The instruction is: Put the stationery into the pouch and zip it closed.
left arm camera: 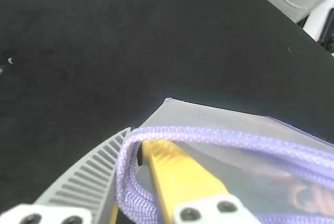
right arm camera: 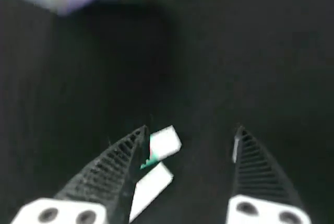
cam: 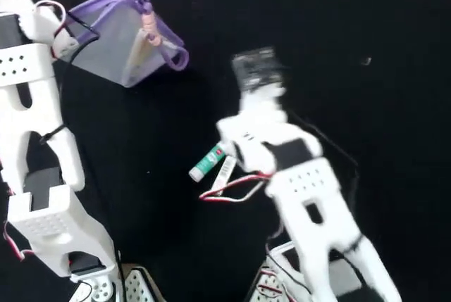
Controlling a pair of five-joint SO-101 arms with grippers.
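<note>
High view: the pouch [cam: 120, 38] is at the far left corner of the tabletop [cam: 394, 105]. The left pincer [left arm camera: 135, 139] is clamped on its purple edge. The right pincer [right arm camera: 191, 130] has its jaws wide apart, just beside the glue stick [cam: 208, 162] near the tabletop's middle.

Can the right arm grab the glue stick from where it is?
Probably yes: the right gripper is open right by the glue stick, nothing covers it, though a white piece lies close beside.
</note>
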